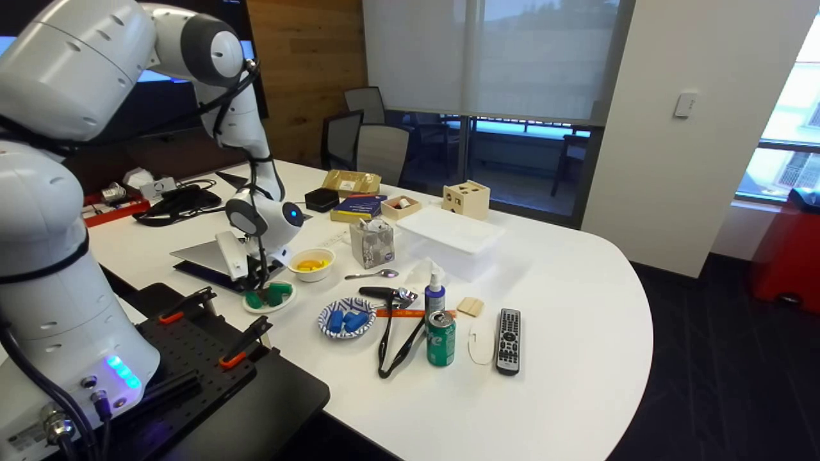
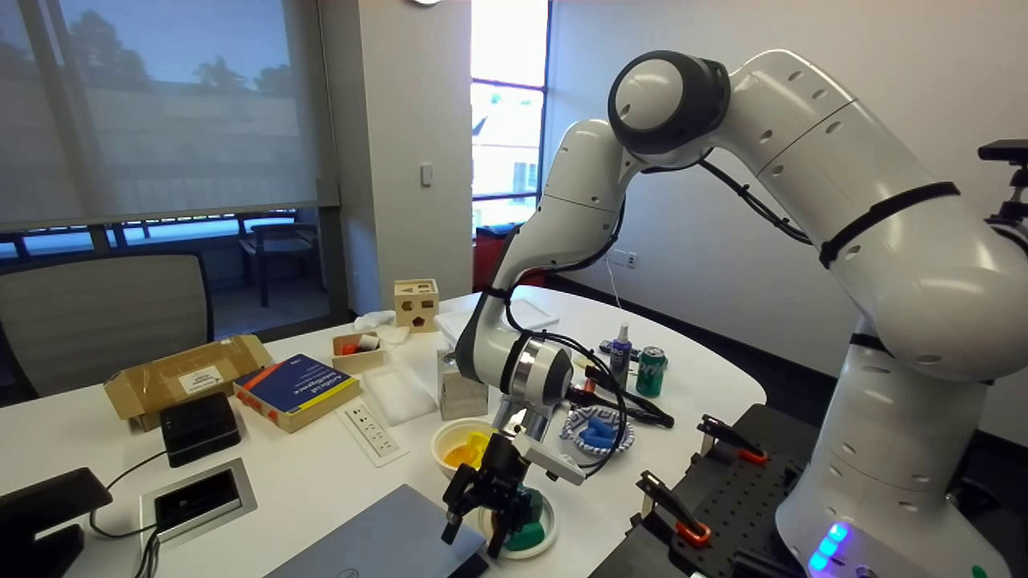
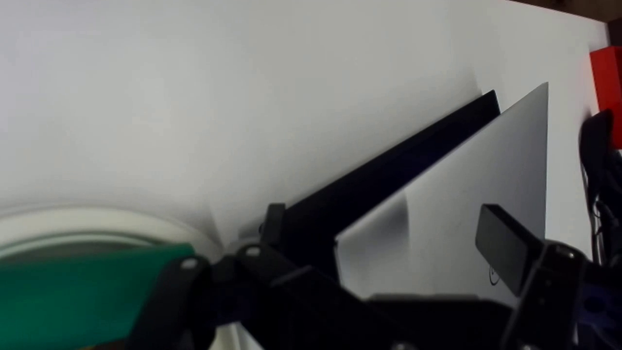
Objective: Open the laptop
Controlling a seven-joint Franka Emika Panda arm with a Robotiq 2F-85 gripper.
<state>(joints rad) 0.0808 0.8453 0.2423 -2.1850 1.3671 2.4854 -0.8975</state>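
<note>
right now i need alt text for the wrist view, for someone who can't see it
A partly open laptop, grey lid raised over its dark base, lies on a white table. The black gripper stands open along the bottom edge. At lower left, a green object sits on a white plate.

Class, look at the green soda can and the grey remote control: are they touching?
Apart. An exterior view shows it: a plain gap separates the upright green soda can from the grey remote control beside it.
</note>
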